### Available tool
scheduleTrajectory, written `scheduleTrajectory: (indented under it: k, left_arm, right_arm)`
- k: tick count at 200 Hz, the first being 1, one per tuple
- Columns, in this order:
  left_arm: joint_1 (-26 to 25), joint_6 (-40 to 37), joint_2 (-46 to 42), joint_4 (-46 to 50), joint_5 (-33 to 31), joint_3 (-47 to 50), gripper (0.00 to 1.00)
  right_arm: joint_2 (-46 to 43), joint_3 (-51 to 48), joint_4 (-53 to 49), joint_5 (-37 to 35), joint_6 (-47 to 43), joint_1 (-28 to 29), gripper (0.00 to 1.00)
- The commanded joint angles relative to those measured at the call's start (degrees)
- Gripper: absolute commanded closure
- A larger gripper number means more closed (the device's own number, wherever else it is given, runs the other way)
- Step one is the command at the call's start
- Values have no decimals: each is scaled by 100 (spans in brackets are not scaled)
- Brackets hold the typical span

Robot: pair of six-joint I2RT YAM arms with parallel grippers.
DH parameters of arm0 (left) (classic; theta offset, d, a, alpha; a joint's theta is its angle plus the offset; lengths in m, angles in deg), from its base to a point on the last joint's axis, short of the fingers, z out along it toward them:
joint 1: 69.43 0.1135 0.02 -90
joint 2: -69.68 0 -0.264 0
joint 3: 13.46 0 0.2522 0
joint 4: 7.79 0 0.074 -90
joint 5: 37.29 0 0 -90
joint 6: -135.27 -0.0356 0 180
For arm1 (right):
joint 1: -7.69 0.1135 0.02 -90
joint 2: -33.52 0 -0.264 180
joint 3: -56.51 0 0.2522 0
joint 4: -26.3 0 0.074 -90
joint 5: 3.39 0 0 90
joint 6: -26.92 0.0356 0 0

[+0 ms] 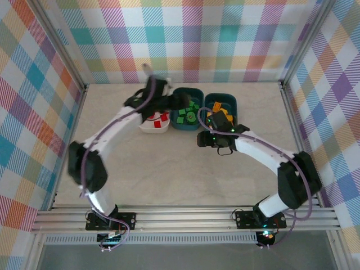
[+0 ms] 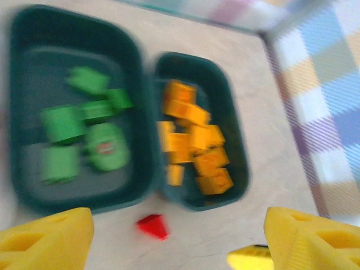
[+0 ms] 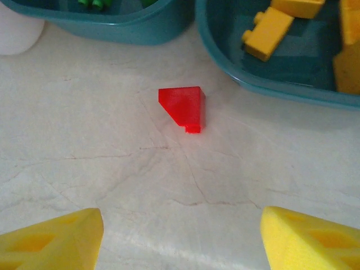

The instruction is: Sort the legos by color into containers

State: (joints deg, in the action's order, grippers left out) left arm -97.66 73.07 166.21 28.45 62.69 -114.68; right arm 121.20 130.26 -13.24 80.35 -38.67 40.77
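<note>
Single red lego point(image 3: 183, 108), glossy wedge with one sloped face, loose on the table point(image 3: 112, 169) just before the gap between green-filled teal tub point(image 3: 129, 28) and orange-filled teal tub point(image 3: 236, 73). Right pincer point(image 3: 180, 239) spread wide, empty. Left pincer point(image 2: 178, 244) likewise wide, empty.

Glossy moulded plastic is seen in the red brick point(image 3: 183, 108) and teal tubs point(image 3: 129, 31); the tabletop point(image 3: 112, 169) is finished smooth, matt and marble-veined.

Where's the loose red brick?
Right wrist view: the red brick lies on the table, just before the gap between the green-filled tub and the yellow-filled tub.
</note>
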Motion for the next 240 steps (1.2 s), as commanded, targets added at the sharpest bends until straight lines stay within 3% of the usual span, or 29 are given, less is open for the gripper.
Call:
scheduleTrajectory:
  k: [1, 35, 75, 129, 156, 184, 224, 240]
  left_arm:
    - [419, 561, -633, -555, -111, 1612, 21]
    - [760, 570, -1782, -457, -234, 3304, 20]
    - [862, 565, -2726, -223, -484, 4208, 15]
    - [898, 543, -2697, -178, -292, 4345, 13]
    - [898, 528, -2624, -169, -305, 4370, 14]
    - [898, 473, -2831, -219, -494, 4464, 14]
    - [898, 507, -2851, -116, -582, 4438, 14]
    - [898, 697, -2950, 59, -922, 4456, 14]
  right_arm:
    - [424, 305, 53, 63, -204, -5, 26]
    - [1204, 843, -62, -54, -72, -3, 30]
    - [1828, 1144, 6, -39, 108, -3, 34]
    - [2569, 1621, 94, -324, 249, 156, 40]
    - [2684, 1659, 102, -688, 357, 225, 50]
    - [2569, 1542, 201, -868, 357, 310, 61]
    - [2037, 1446, 148, -900, 164, 712, 64]
    - [1675, 1482, 115, -832, 170, 878, 64]
